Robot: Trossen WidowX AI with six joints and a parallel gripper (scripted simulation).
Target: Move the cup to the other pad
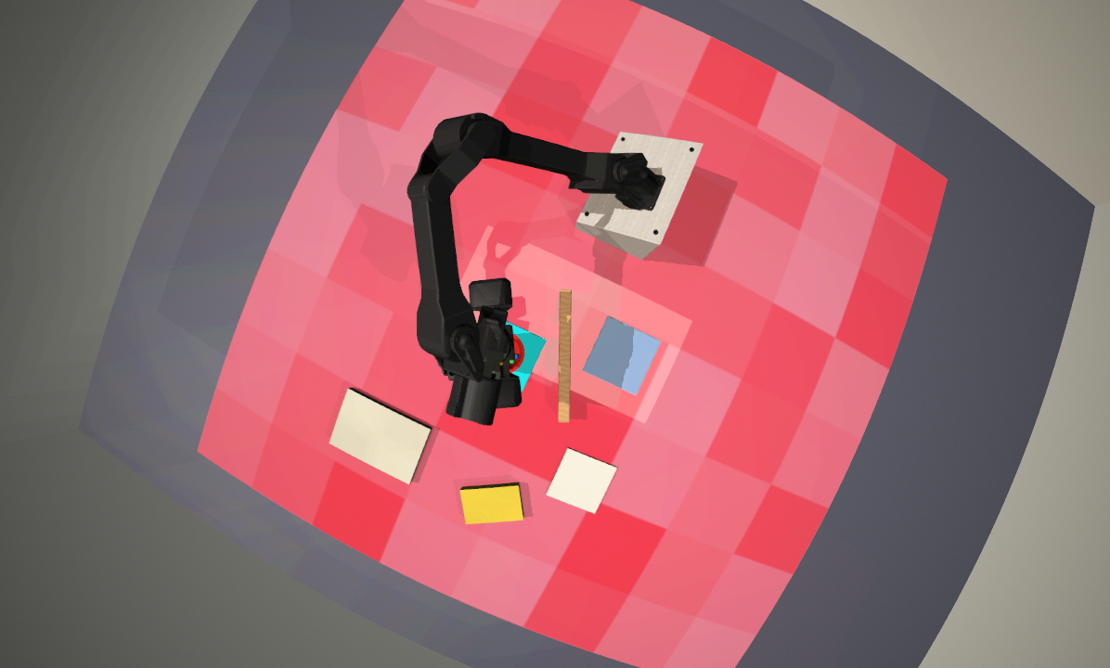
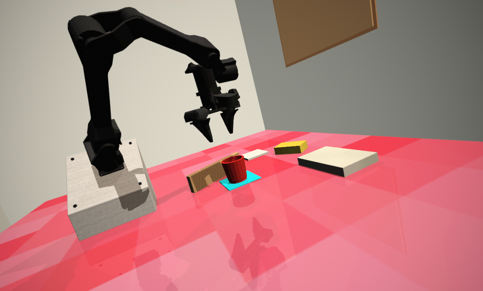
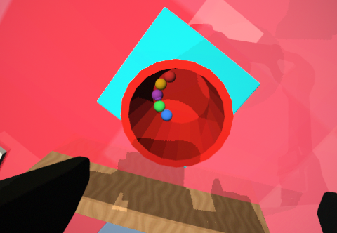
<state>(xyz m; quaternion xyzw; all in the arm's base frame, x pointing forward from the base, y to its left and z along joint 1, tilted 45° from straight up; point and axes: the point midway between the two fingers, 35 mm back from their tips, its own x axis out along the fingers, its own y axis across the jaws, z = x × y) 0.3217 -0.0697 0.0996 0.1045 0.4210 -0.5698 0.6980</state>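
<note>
The red cup (image 1: pixel 519 352) (image 2: pixel 236 169) (image 3: pixel 177 161) stands upright on the cyan pad (image 1: pixel 535 342) (image 2: pixel 252 176) (image 3: pixel 165 33), close to the pad's edge on the plank side. Several coloured marbles, among them a green marble (image 3: pixel 159 106) and a blue marble (image 3: pixel 166 115), lie inside it at the bottom. My gripper (image 2: pixel 220 137) (image 3: pixel 206 187) is wide open and empty, above the cup and clear of its rim. The arm hides part of the cup and cyan pad in the top view. The other pad, blue (image 1: pixel 613 352) (image 3: pixel 119 229), holds nothing.
A wooden plank (image 1: pixel 564 357) (image 2: pixel 199 182) (image 3: pixel 147 191) stands on edge between the pads. A large cream block (image 1: pixel 380 435) (image 2: pixel 339 158), a yellow block (image 1: pixel 491 504) (image 2: pixel 288 148) and a flat white block (image 1: pixel 581 481) (image 2: pixel 255 154) lie beyond the pads, away from the arm's base (image 1: pixel 675 166) (image 2: pixel 109 220).
</note>
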